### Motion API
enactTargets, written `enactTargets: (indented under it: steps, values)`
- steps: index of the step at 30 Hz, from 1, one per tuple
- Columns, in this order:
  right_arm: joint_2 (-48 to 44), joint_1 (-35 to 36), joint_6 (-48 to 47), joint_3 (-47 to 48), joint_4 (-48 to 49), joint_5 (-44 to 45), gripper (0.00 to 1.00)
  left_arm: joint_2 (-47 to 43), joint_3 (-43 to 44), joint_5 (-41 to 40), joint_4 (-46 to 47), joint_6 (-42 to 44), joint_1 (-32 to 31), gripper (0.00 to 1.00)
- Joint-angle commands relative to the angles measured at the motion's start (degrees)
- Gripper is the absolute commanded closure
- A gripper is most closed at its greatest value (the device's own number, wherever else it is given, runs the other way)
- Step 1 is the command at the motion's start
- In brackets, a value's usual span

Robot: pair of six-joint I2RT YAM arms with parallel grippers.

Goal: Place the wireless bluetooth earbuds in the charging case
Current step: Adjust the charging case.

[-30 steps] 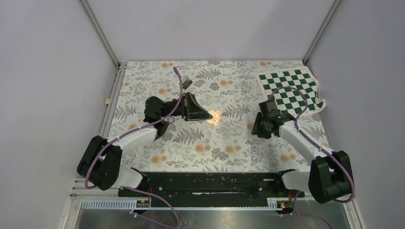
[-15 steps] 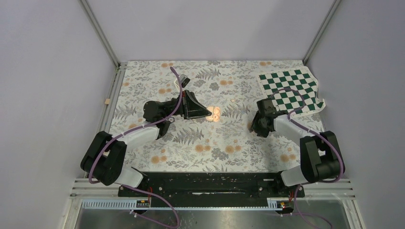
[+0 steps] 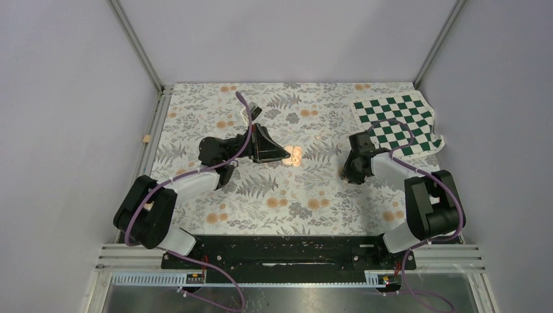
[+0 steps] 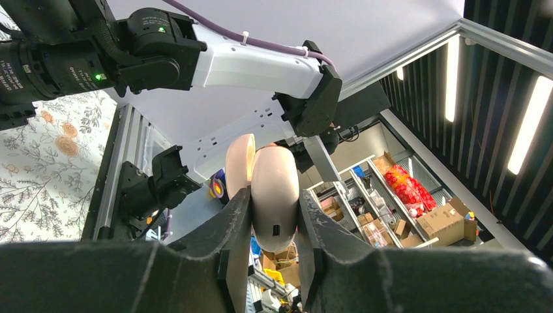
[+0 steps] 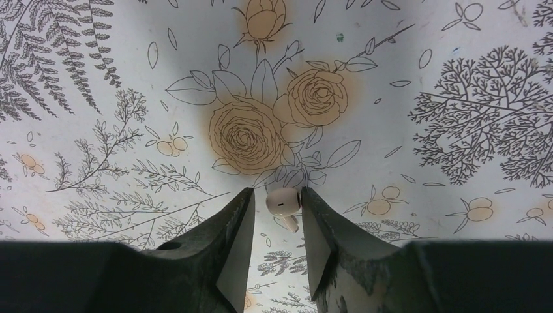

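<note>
My left gripper (image 3: 284,155) is shut on the charging case (image 3: 294,156), a pale peach-pink case held above the middle of the table. In the left wrist view the case (image 4: 274,176) is pinched between both fingers, its lid (image 4: 239,163) hinged open to the left. My right gripper (image 3: 344,175) points down at the floral cloth right of centre. In the right wrist view one cream earbud (image 5: 283,202) lies on the cloth between the open fingers of that gripper (image 5: 276,193). It touches the right finger, with a gap to the left one. Another earbud lies on the cloth, behind and to the right of the case.
A green-and-white checkered cloth (image 3: 398,124) lies at the back right, just behind my right arm. A small tan block (image 3: 147,138) sits on the left rail. The floral cloth (image 3: 274,202) covers the table, and the arm bases' black bar (image 3: 287,251) runs along the near edge.
My right arm has folded in, its elbow drawn up toward the table, and its gripper has shifted slightly back and left. The left gripper and the case have barely moved.
</note>
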Motion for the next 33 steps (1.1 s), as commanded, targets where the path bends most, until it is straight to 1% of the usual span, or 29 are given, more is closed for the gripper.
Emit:
enactTargets:
  steps: [1, 4, 6, 11, 15, 22, 26, 33]
  values:
    - [0.09, -0.35, -0.98, 1.69, -0.86, 1.39, 0.61, 0.33, 2.59, 0.54, 4.89, 0.21, -0.16, 1.0]
    - [-0.75, -0.33, -1.06, 1.35, -1.03, 1.39, 0.68, 0.28, 2.56, 0.47, 4.9, 0.23, -0.17, 1.0]
    - [-1.27, -0.35, -0.95, 1.35, -1.2, 1.18, 0.69, 0.31, 2.42, 0.36, 4.92, 0.21, -0.17, 1.0]
    - [-2.26, -0.35, -1.11, 2.13, -1.91, 0.52, 0.66, 0.18, 1.88, 0.27, 4.98, 0.35, -0.15, 1.0]
    - [-1.88, -0.35, -1.28, 2.04, -2.02, -0.6, 0.59, -0.04, 1.51, 0.05, 4.99, 0.46, -0.15, 1.0]
    - [-2.13, -0.35, -1.77, 1.39, -2.75, -0.64, 0.54, 0.3, 1.32, 0.18, 4.9, 0.48, -0.17, 1.0]
    - [-1.87, -0.35, -1.84, 1.42, -2.91, -0.76, 0.54, 0.44, 1.2, 0.3, 4.86, 0.53, -0.13, 1.0]
    - [-0.72, -0.24, -1.81, 1.35, -2.68, -1.87, 0.58, 0.49, 0.88, 0.4, 4.97, 0.74, -0.16, 1.0]
